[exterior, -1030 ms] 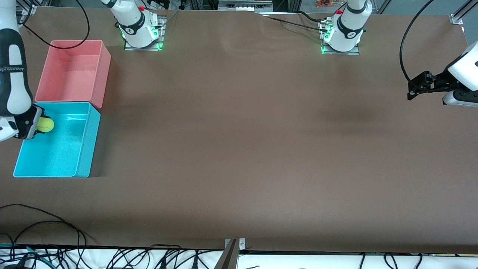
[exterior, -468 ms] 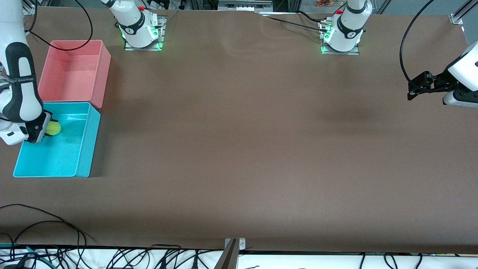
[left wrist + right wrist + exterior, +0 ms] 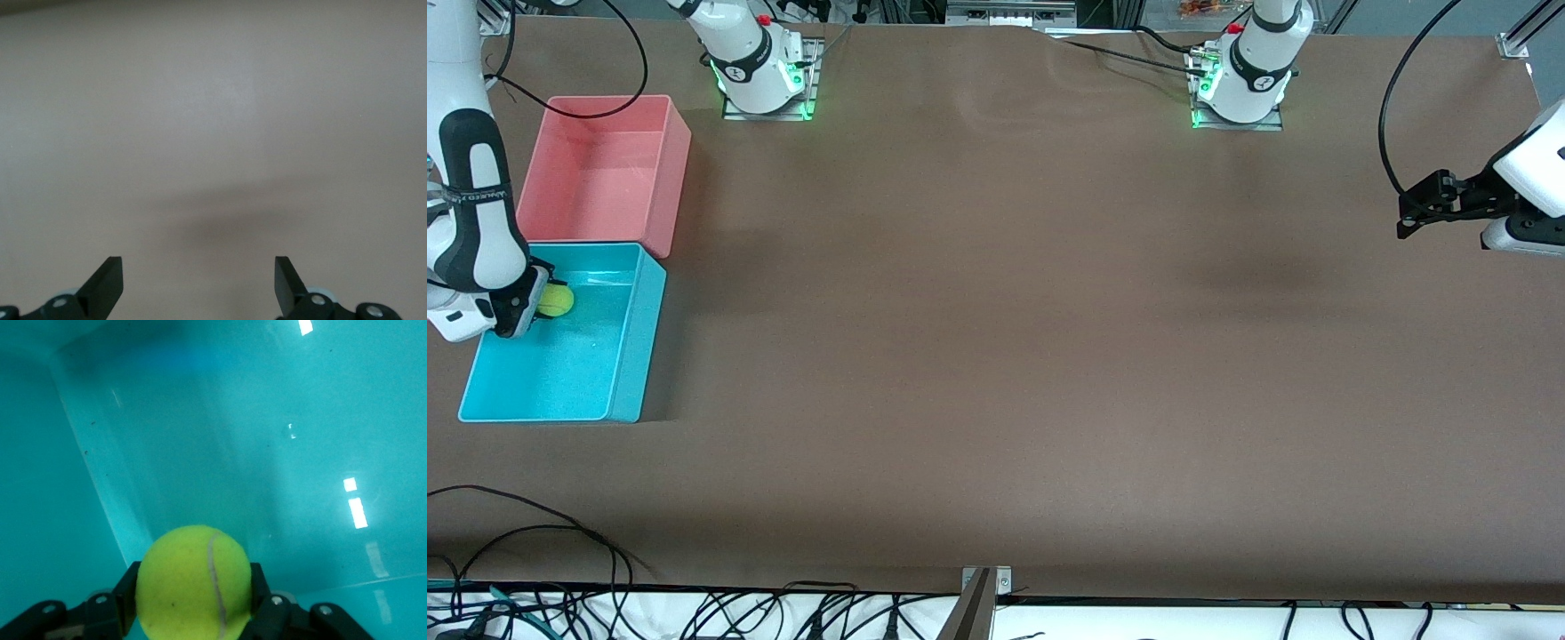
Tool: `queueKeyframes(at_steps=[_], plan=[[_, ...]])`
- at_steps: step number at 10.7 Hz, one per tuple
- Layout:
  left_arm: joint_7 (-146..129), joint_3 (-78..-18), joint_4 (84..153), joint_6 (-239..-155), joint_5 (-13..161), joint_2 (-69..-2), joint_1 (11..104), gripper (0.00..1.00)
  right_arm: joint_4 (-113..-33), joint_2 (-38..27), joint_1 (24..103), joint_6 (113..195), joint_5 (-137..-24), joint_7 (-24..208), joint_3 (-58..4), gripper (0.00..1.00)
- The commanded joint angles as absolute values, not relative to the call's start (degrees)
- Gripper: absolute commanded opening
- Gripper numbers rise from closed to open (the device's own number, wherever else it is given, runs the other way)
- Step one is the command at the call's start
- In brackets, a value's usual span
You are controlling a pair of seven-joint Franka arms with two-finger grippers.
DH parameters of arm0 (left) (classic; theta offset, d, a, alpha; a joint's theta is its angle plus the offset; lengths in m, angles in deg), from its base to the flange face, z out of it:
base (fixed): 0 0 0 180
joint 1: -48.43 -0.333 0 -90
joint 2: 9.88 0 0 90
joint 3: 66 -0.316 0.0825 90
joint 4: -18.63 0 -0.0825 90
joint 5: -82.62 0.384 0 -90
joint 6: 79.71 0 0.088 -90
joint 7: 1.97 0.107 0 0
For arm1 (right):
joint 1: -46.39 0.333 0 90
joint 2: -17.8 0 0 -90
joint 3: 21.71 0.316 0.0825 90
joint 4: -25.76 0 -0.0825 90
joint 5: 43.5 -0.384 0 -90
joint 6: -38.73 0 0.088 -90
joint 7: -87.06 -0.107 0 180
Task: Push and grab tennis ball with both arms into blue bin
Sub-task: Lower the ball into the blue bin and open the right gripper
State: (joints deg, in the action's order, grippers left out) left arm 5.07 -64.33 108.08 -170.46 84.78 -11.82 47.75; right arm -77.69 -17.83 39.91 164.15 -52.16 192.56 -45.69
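Observation:
The yellow-green tennis ball hangs over the blue bin, clamped between the fingers of my right gripper, which is shut on it. In the right wrist view the bin's cyan floor and walls fill the picture. My left gripper waits open and empty above bare table at the left arm's end; its fingertips stand wide apart over the brown surface.
A pink bin stands right beside the blue bin, farther from the front camera. Black cables lie along the table's front edge. Both arm bases stand along the back edge.
My right gripper has lowered the ball a little over the bin's inside, then nearly stopped. The left arm has not moved.

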Motion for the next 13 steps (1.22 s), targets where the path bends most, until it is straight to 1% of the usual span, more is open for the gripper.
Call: queueKeyframes(at_steps=[1, 2, 3, 4, 5, 6, 9, 13], plan=[[4.6, -64.2, 106.1, -169.0, 83.8, -12.5, 48.2, 1.0, -76.9, -18.8, 39.4, 163.8, -56.1, 192.6, -45.2, 0.35], [4.7, -64.2, 106.1, -169.0, 83.7, -12.5, 48.1, 1.0, -76.9, -18.9, 39.4, 163.8, -56.2, 192.5, -45.2, 0.42], [4.6, -64.2, 106.1, -169.0, 83.7, -12.5, 48.2, 1.0, -76.9, -18.9, 39.4, 163.7, -56.2, 192.4, -45.2, 0.53], [4.6, -64.1, 106.1, -169.0, 83.7, -12.5, 48.3, 1.0, -76.7, -18.9, 39.4, 163.7, -56.3, 192.4, -45.2, 0.73], [4.6, -64.1, 106.1, -169.0, 83.8, -12.5, 48.5, 1.0, -76.7, -18.9, 39.4, 163.8, -56.8, 192.5, -45.2, 0.97], [4.6, -64.1, 106.0, -169.0, 83.8, -12.5, 48.6, 1.0, -76.6, -18.9, 39.4, 163.7, -56.8, 192.5, -45.2, 1.0], [4.6, -64.0, 106.0, -169.0, 83.8, -12.5, 48.7, 1.0, -75.4, -18.9, 39.4, 163.2, -57.7, 192.4, -45.2, 1.0], [4.6, -63.9, 106.0, -169.0, 84.1, -12.5, 49.0, 1.0, -73.4, -18.9, 39.4, 158.4, -58.4, 190.5, -45.3, 1.0]])
